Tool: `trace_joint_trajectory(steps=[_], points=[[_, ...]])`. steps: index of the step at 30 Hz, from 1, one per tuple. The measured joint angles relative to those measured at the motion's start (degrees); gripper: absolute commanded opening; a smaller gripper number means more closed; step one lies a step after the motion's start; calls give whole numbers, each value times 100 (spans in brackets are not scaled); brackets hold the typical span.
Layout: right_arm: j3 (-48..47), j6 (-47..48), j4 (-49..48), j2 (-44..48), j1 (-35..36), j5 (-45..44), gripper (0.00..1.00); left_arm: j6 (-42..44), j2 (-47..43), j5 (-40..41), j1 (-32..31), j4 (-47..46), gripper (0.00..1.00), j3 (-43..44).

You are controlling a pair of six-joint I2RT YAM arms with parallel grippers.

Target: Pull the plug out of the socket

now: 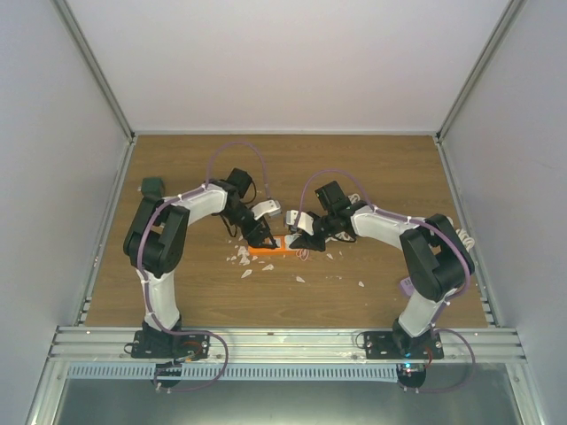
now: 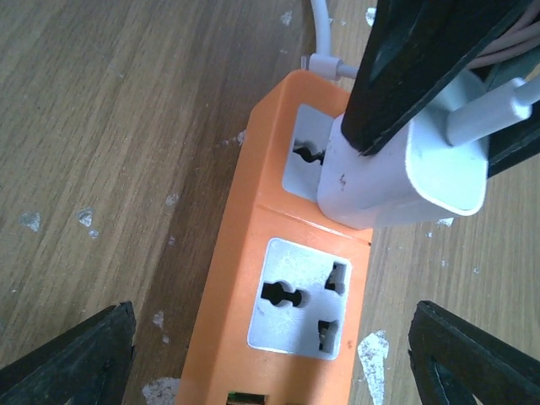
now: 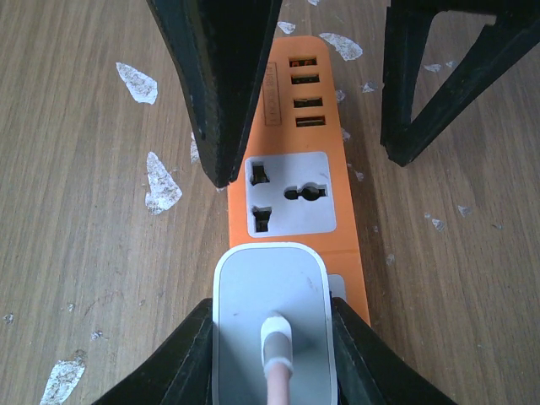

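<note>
An orange power strip (image 1: 268,250) lies mid-table. It also shows in the left wrist view (image 2: 228,278) and the right wrist view (image 3: 354,245). A white plug (image 3: 270,312) with a pale cable sits over its end socket, slightly tilted, its prongs hidden. My right gripper (image 3: 272,308) is shut on the plug's two sides, and this shows in the left wrist view too (image 2: 405,177). My left gripper (image 2: 274,354) is open, with one finger on each side of the strip by the empty socket (image 2: 299,295). Its fingers (image 3: 224,84) stand beyond the plug in the right wrist view.
White flecks (image 1: 246,273) are scattered on the wooden table around the strip. A green object (image 1: 152,186) sits at the far left edge. A small purple item (image 1: 406,285) lies by the right arm's base. The strip has USB ports (image 3: 302,93) at its other end.
</note>
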State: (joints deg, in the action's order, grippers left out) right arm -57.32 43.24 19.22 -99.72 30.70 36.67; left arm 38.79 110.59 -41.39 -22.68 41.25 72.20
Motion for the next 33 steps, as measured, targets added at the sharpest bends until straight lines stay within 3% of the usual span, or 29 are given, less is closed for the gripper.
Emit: trace_joint_trajectory(steps=[33], points=[[-201,-26,280,-2,0,-81,5,-376,140,348,-162,-813,81,-319]])
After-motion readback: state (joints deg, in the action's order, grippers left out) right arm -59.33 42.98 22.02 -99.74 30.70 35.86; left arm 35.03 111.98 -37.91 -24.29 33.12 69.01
